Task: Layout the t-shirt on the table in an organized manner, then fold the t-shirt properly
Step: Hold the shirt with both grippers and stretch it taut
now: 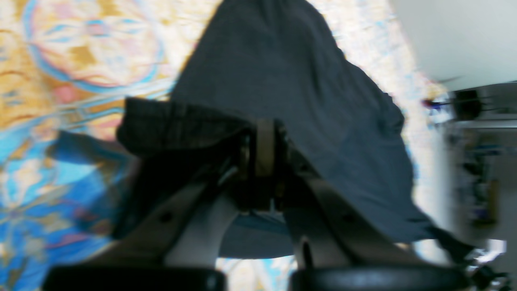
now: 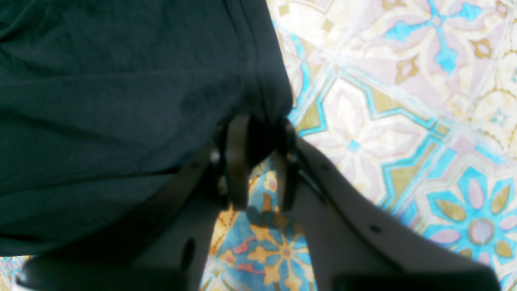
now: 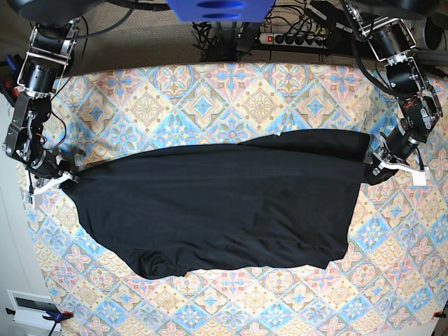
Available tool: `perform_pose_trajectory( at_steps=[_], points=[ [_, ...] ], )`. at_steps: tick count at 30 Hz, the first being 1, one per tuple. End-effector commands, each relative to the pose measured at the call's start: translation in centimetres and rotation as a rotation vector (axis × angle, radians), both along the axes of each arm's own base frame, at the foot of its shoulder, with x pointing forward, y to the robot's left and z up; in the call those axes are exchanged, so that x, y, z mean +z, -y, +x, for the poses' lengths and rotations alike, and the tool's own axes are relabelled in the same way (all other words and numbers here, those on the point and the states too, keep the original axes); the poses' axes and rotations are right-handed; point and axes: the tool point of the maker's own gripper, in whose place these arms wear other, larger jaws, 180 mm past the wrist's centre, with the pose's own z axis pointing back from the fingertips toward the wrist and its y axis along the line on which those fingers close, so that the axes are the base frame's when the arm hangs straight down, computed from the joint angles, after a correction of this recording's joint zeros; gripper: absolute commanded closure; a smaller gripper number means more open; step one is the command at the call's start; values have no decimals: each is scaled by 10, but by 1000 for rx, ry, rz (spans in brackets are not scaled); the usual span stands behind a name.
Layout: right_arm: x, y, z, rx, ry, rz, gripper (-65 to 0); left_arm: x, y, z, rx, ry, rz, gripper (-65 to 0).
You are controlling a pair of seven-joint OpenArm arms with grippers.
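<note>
No readable text, label, brand, number or sign appeared in any view. The t-shirt (image 3: 224, 203) was plain black, and the table (image 3: 231, 98) cloth bore only a tile pattern.

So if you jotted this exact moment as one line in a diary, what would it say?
phase: spreading | left gripper: shut on t-shirt edge | right gripper: shut on t-shirt's opposite edge | t-shirt: stretched across table, rumpled, unfolded

We take this for a robotics lab bench. Two arms (image 3: 35, 91) (image 3: 402, 77) are mounted at the table's (image 3: 231, 91) 10 and 2 o'clock corners, a blue piece of equipment stands at 12, and a patterned cloth covers the work surface.
</note>
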Motion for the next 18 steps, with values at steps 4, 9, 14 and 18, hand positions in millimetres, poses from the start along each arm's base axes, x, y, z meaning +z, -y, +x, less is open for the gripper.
perform_pose_trajectory(
  at_steps=[4, 9, 14, 18],
  points=[
    [22, 11, 11, -7, 59, -25, -106, 0, -14, -6, 5, -19, 86, 0],
    [21, 10, 11, -5, 55, -24, -106, -25, -10, -19, -42, -125, 177, -27],
    [20, 9, 11, -4, 53, -22, -106, -34, 10, -29, -164, -208, 166, -146],
    [20, 9, 11, -4, 53, -22, -106, -33, 7, -34, -192, -238, 164, -209]
  ],
)
